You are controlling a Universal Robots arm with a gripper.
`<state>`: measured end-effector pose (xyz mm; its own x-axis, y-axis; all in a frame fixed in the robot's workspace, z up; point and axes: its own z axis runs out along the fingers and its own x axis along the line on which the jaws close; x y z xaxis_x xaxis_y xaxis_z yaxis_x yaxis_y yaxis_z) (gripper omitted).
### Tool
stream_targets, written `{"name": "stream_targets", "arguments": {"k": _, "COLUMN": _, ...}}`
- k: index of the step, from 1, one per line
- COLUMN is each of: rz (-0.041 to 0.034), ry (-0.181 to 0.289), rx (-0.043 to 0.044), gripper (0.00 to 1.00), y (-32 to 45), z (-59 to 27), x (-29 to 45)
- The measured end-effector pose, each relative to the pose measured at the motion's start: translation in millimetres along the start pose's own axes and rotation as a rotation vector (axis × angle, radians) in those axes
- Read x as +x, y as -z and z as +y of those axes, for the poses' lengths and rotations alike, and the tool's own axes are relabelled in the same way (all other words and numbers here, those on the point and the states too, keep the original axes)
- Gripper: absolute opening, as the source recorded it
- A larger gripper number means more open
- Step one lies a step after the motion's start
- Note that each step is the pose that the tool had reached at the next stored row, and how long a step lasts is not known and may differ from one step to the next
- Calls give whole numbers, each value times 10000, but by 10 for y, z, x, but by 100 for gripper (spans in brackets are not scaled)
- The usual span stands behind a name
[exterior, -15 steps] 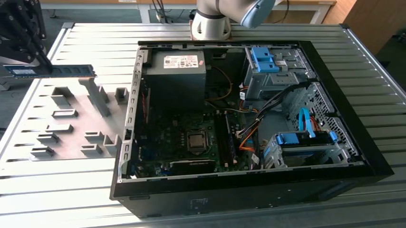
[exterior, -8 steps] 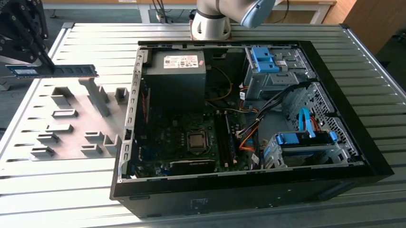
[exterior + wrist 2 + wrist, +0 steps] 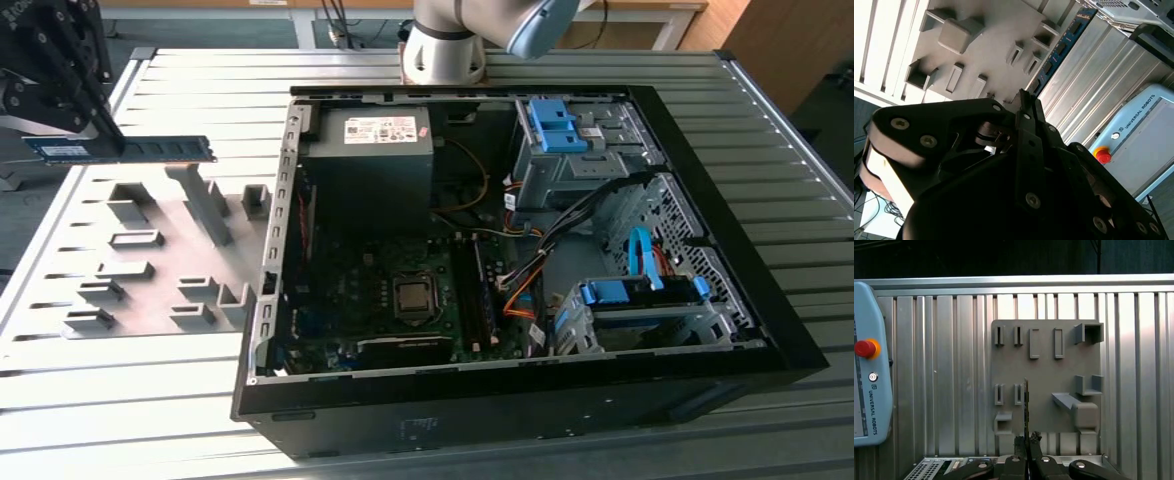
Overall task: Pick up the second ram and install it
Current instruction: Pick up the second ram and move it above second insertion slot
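Aloft, second ram [image 3: 167,148] level in gripper [image 3: 110,141], lengthwise toward computer case [image 3: 534,405].

free air around the gripper [image 3: 110,140] and the second ram [image 3: 167,148] (holder blocks [image 3: 200,200] below); computer case [image 3: 534,400] alongside

The exterior view looks down at a slant from high above the ribbed table [image 3: 134,420]. It stands far enough back to take in the whole open computer case [image 3: 534,420], the grey holder plate [image 3: 147,290] at the exterior view's left and the arm's base [image 3: 447,45] beyond the case. The first wrist view looks straight down along the gripper [image 3: 1026,437] onto the plate from well above it. The second wrist view sits close behind the gripper (whose black body blocks much of its sight) and looks past it at a slant. All three share the plate and the second ram [image 3: 127,150] clamped in the gripper; both wrist views share the teach pendant [image 3: 869,365].
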<state>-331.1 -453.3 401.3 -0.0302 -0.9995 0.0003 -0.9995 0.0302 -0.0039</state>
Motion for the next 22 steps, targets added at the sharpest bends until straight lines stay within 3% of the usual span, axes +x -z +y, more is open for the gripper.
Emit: {"name": "stream_targets", "arguments": {"k": 22, "rz": 2, "ry": 0, "rx": -1, "gripper": 14, "y": 0, "z": -285, "x": -8}}
